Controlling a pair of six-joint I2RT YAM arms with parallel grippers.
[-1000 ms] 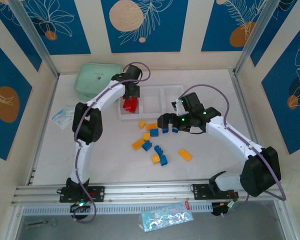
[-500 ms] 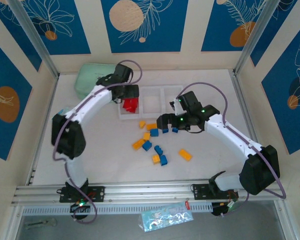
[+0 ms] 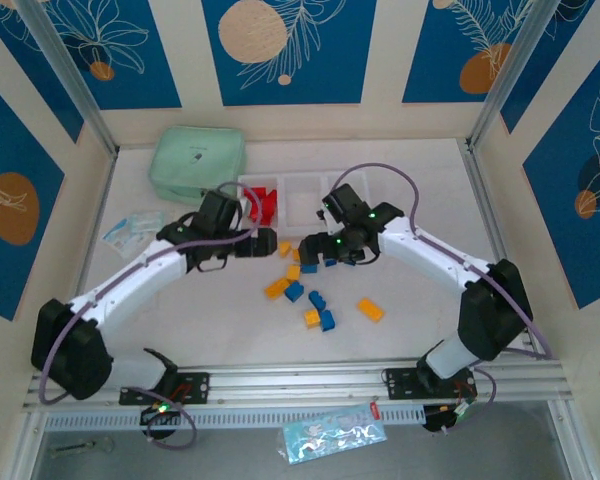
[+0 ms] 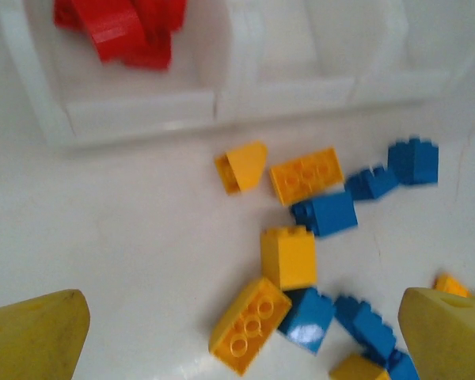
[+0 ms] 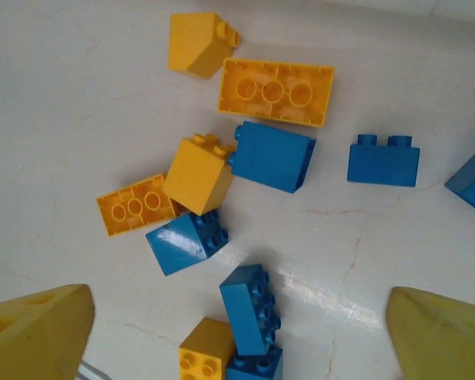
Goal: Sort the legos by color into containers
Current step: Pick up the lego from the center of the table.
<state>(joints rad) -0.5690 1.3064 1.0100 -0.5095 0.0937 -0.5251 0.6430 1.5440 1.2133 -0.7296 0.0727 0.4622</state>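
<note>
legos (image 3: 294,291) lie unmoved; left gripper (image 3: 270,244) swung from containers (image 3: 302,178) toward them.

Hovering with fingers (image 4: 32,336) spread wide over yellow-orange legos (image 4: 288,255) and blue legos (image 4: 326,214) on the surface (image 4: 127,222), facing red legos (image 4: 119,32) piled in a container (image 4: 134,119).

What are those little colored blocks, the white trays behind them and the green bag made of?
The blocks look like hard, glossy plastic: crisp moulded studs and light glinting off their faces. The trays seem to be milky, slightly see-through plastic with smooth low walls. The green bag looks soft with rounded corners, perhaps fabric or vinyl; it is too small here to tell which.
</note>
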